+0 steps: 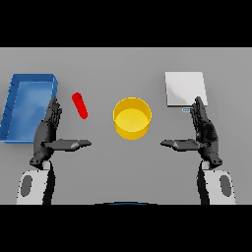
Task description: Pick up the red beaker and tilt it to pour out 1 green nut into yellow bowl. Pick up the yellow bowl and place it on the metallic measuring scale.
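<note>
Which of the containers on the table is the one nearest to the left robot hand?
The blue tray: it lies right beside the left robot hand, while the red beaker and yellow bowl sit farther right.

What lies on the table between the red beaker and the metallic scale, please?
In the head view, the yellow bowl sits between the red beaker and the metallic scale; the rest of that stretch of grey table is bare.
</note>
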